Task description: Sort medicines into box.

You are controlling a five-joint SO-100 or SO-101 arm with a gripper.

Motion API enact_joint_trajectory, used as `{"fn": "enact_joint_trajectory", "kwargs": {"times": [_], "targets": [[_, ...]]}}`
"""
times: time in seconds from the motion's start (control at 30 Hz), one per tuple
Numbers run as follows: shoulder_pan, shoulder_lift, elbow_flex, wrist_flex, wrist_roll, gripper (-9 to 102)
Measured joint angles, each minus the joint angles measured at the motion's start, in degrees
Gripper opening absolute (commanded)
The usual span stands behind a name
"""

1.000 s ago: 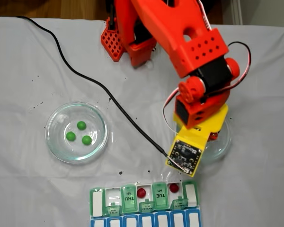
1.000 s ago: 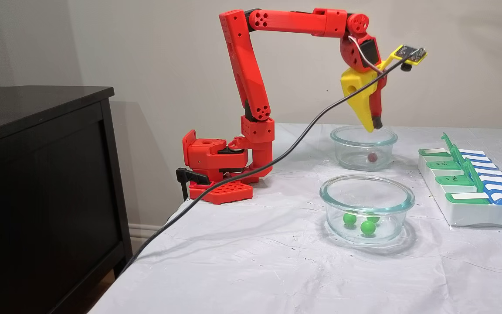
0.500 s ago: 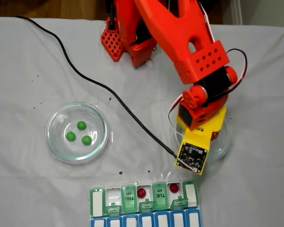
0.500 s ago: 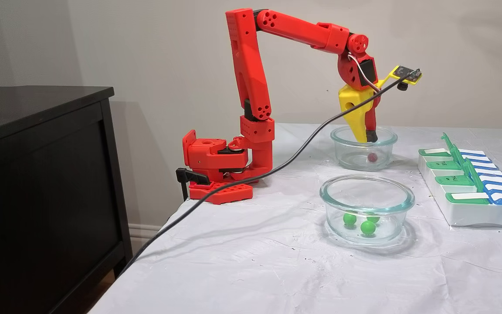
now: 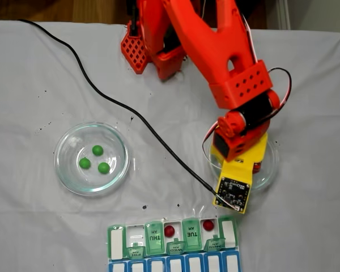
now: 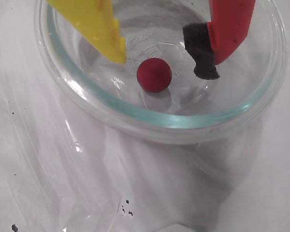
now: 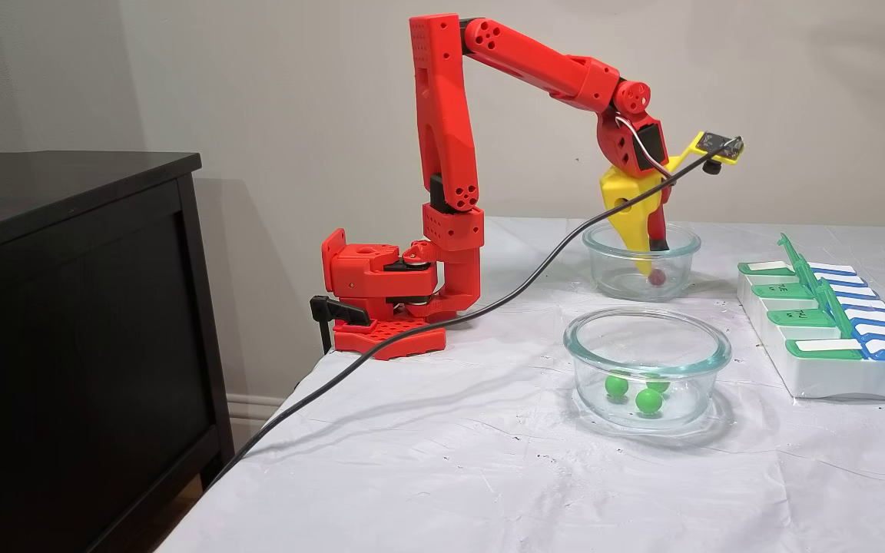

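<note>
In the wrist view my gripper (image 6: 163,67) is open inside a clear glass bowl (image 6: 183,121). Its yellow finger (image 6: 101,29) and its black-padded red finger (image 6: 222,29) stand on either side of one dark red pill (image 6: 154,75). From the side, the gripper (image 7: 651,261) reaches down into the far bowl (image 7: 604,238), just above that pill (image 7: 656,278). Three green pills (image 5: 97,150) lie in the left bowl (image 5: 61,170), which is the near bowl (image 7: 588,338) from the side. The pill box (image 5: 116,243) holds two red pills (image 5: 169,230) in open compartments.
A black cable (image 5: 102,96) runs across the white cloth to the camera on my wrist. The red arm base (image 5: 153,51) stands at the table's back. A black cabinet (image 7: 66,307) is beside the table. The box (image 7: 826,376) lies at the right, lids raised.
The arm has reached out and lowered the opening gripper from above the bowl's rim down into the bowl, around the red pill. Nothing else has moved.
</note>
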Motion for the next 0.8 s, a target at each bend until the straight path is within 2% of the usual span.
{"fn": "enact_joint_trajectory", "kwargs": {"times": [0.47, 0.8], "targets": [[1.4, -3.8, -0.1, -3.1, -4.5, 24], [1.5, -5.4, -0.2, -3.2, -8.3, 15]]}}
